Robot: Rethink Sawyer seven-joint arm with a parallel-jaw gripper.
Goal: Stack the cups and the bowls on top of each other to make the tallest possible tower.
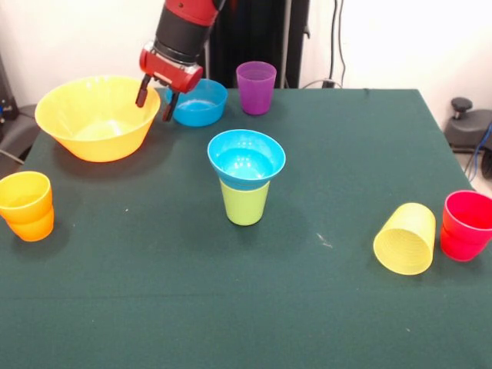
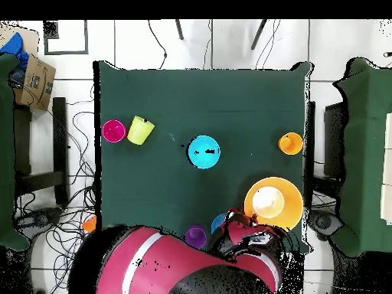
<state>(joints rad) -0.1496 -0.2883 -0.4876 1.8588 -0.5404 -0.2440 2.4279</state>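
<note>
A small blue bowl point(image 1: 246, 157) sits in the mouth of an upright lime green cup point(image 1: 244, 204) at the table's middle; this tower also shows in the overhead view point(image 2: 204, 151). My gripper point(image 1: 156, 97) is open, with its fingers either side of the right rim of a large yellow-orange bowl point(image 1: 96, 115). A second small blue bowl point(image 1: 198, 102) stands just right of the gripper. A purple cup point(image 1: 256, 87) stands upright to the right of it. In the overhead view the gripper point(image 2: 239, 223) is beside the large bowl point(image 2: 273, 203).
One orange cup stands at the left edge. A yellow cup point(image 1: 405, 238) lies on its side at the right, next to an upright red cup point(image 1: 467, 224). The green table point(image 1: 323, 323) ends close behind the purple cup.
</note>
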